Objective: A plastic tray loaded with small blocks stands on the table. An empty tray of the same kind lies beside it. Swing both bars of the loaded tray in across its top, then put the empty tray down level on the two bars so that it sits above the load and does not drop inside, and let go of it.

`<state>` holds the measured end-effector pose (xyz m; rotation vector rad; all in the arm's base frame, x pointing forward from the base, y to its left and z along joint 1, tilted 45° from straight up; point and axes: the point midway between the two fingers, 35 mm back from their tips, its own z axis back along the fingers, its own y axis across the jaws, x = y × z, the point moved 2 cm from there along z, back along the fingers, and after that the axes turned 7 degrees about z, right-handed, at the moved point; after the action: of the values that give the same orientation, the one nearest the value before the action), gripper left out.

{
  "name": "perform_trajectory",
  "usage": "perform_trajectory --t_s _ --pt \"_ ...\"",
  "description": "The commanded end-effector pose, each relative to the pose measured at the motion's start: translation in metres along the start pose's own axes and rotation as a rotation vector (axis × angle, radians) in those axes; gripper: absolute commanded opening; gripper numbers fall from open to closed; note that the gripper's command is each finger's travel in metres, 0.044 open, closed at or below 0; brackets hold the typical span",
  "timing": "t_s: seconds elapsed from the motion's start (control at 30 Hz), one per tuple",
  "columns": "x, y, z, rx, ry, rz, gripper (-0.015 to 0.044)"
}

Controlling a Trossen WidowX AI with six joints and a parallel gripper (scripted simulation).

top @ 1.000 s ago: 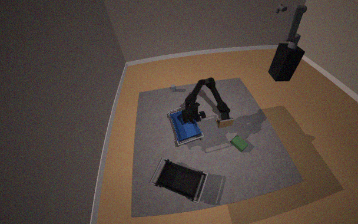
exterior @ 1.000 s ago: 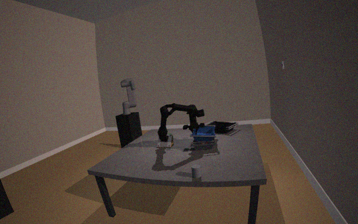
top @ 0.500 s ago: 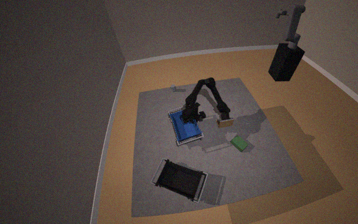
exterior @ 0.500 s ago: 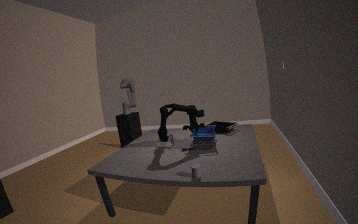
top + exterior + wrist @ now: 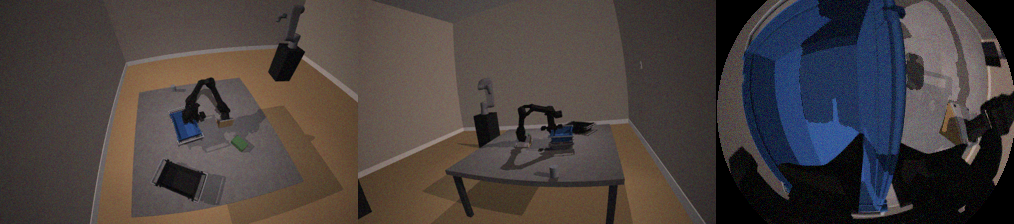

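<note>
Blue tray (image 5: 186, 128) hangs above the stack on the grey table (image 5: 265, 165), its long wall pinched in the gripper (image 5: 192, 117); the jaws stand narrow on that rim, likely for a level set-down; the black tray (image 5: 179, 180) lies well apart.

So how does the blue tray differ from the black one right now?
The blue tray is gripped by its wall in the gripper; the black tray lies free, untouched, near the table edge. The blue tray sits raised on a stack in the exterior view; the black tray rests low on the table. The blue looks smaller from above. Both are rectangular with pale wire bars at their ends.
</note>
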<state>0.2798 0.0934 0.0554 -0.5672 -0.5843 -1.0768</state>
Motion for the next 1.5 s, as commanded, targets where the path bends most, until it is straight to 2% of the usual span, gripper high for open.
perform_trajectory --t_s 0.0,1.47 --pt "0.0034 -0.0038 -0.0056 -0.024 0.001 -0.010 0.0000" --pt "0.0010 -0.0010 -0.0016 -0.006 0.000 -0.003 0.0000"
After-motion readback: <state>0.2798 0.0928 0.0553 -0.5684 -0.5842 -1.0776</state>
